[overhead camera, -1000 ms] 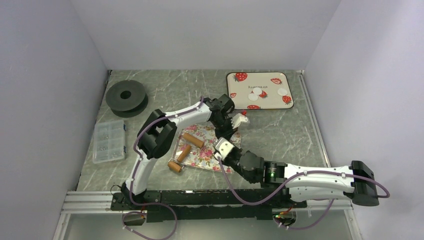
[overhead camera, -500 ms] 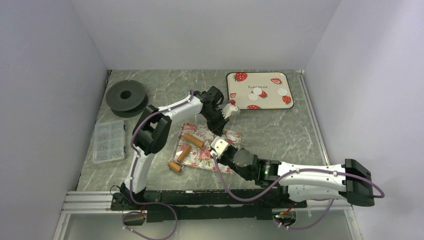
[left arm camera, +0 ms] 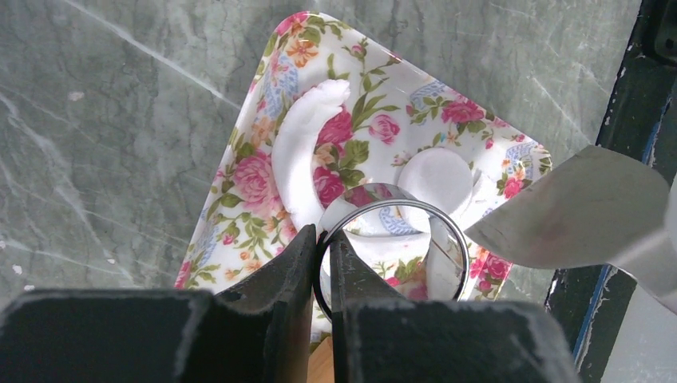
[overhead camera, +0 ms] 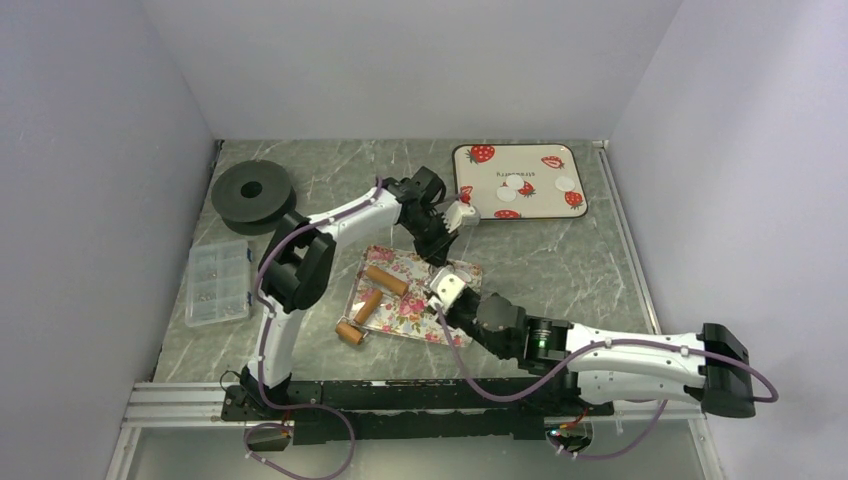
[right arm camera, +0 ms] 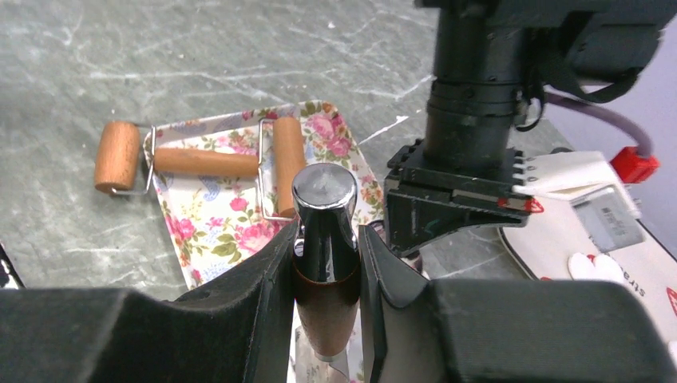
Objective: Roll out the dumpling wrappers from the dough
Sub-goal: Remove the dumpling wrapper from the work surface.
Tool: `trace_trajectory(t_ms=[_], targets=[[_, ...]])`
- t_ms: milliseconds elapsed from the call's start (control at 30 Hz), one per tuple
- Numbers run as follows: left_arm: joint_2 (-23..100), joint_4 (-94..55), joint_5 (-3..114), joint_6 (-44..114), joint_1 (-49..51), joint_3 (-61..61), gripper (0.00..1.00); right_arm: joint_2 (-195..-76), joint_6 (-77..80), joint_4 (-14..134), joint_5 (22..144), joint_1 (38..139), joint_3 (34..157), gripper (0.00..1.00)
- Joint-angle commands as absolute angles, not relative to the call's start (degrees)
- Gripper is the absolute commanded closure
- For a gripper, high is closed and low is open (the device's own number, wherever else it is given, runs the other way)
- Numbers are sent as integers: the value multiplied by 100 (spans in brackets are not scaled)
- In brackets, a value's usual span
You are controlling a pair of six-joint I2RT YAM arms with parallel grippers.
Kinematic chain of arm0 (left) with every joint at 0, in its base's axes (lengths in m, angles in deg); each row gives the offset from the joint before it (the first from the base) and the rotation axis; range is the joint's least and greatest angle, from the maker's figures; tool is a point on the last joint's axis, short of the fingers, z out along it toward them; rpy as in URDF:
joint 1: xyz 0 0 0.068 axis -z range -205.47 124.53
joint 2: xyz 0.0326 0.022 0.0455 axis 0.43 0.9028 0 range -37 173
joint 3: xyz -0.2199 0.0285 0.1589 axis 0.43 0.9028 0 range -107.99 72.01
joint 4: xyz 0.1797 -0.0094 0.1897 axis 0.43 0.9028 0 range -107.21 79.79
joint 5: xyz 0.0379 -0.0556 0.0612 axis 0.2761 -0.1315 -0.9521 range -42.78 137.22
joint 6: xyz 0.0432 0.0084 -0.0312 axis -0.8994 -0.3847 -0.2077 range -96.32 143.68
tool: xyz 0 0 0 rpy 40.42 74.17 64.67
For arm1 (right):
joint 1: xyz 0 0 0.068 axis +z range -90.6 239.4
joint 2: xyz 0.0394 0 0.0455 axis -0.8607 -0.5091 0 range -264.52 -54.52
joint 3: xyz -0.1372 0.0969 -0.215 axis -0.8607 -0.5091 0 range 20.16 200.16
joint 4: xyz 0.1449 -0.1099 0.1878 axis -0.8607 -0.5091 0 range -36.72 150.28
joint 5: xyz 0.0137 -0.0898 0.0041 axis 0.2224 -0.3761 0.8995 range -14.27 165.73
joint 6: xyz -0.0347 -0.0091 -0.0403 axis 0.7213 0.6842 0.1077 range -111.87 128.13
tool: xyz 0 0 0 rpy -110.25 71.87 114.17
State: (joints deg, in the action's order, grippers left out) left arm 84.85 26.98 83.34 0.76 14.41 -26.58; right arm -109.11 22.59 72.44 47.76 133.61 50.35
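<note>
Left hand [left arm camera: 321, 263] pinches round metal ring cutter [left arm camera: 386, 206]; right hand [right arm camera: 327, 267] clenches chrome-capped wooden tool handle [right arm camera: 323, 199]. Thin white round wrapper disc [left arm camera: 435, 175], at 3 o'clock on floral tray [left arm camera: 239, 179]: likely limp and tearable, so lift under its edge.

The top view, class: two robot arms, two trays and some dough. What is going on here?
The left gripper pinches a metal ring cutter by its wall, over the floral tray, where a curved strip of white dough and a round white piece lie. The right gripper is shut on a tool with a wooden handle and metal cap, close to that tray. Several dumpling wrappers already sit on the strawberry tray at the back.
</note>
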Motion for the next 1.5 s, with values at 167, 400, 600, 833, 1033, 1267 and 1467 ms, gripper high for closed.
trace_trajectory(t_ms=[167, 400, 600, 833, 1033, 1267, 1467], targets=[[8357, 2696, 8313, -49, 2119, -2525, 85, -9778, 2066, 6230, 4460, 13101, 5398, 100], [8455, 2779, 8237, -98, 2228, -2603, 85, -8985, 1588, 4672, 4617, 12710, 5634, 100], [8232, 2642, 8083, -247, 2304, -2257, 85, -8559, 1571, 4494, 4454, 12586, 5568, 100], [8044, 2204, 7658, -194, 2338, -1946, 86, -8805, 1579, 4491, 4215, 12254, 5594, 100], [7847, 2131, 7873, -3, 2376, -1969, 86, -8985, 1574, 4721, 4607, 11729, 5570, 100], [7761, 2260, 8045, 71, 2409, -2130, 86, -9036, 1504, 4858, 4924, 11507, 5444, 100], [7926, 2125, 7897, -2, 2502, -1977, 86, -9021, 1514, 4872, 5033, 11421, 5418, 100]])
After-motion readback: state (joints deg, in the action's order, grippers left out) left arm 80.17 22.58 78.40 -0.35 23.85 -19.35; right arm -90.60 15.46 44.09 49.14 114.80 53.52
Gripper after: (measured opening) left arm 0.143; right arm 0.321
